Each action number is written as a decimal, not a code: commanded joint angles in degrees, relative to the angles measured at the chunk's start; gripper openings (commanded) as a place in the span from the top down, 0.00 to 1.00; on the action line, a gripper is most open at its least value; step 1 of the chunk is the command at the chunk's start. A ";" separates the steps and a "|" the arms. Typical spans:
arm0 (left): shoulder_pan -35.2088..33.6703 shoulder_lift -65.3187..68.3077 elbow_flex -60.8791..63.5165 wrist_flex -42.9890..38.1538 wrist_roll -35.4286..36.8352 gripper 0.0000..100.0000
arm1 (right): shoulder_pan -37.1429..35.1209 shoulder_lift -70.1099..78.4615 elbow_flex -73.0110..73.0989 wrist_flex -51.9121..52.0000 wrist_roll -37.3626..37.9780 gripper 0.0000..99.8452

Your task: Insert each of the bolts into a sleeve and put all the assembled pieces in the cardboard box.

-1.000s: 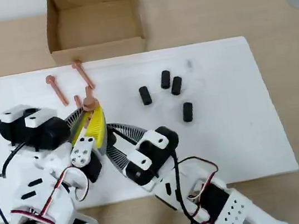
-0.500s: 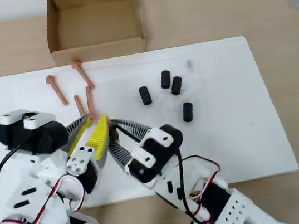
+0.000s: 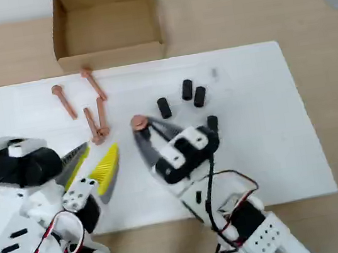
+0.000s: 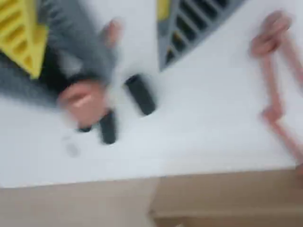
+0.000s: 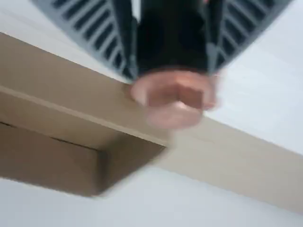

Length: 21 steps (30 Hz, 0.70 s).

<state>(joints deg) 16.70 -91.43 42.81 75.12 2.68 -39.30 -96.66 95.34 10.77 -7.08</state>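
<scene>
one piece made so far: right tool clamped on a sleeved bolt mid tabletop, left tool released, cardboard box at the far edge looks empty, four bolts and four sleeves left

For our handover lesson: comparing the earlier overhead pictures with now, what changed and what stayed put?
The left end effector let go of the bolt, opened and drew back to the near left. The right end effector, shut on the sleeve with that bolt in it, swung right. Four loose bolts, the other sleeves and the cardboard box stayed put.
</scene>
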 commanded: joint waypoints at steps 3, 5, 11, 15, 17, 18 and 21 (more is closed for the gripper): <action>-12.84 0.84 -0.44 3.08 0.09 0.83 | 5.76 9.36 -17.19 3.87 -0.53 0.99; -15.47 0.84 1.49 4.48 -1.32 0.83 | 6.81 16.31 -23.25 3.87 -1.05 0.99; -18.73 0.40 6.15 5.27 -11.60 0.83 | 8.31 39.34 -43.47 3.69 -4.57 0.99; -20.66 0.40 6.42 5.27 -15.12 0.83 | 8.31 52.70 -55.78 3.69 -4.57 0.99; -21.36 0.40 6.51 5.27 -16.97 0.83 | 8.84 58.68 -61.32 3.60 -4.57 0.99; -21.71 0.40 6.51 5.27 -17.67 0.83 | 9.19 61.58 -64.22 3.60 -4.84 0.99; -22.86 0.40 8.00 5.27 -19.08 0.83 | 10.68 70.37 -72.57 3.52 -5.89 0.99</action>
<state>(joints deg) -4.75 -91.43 50.02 80.22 -14.99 -30.77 -32.84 34.24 14.55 -11.91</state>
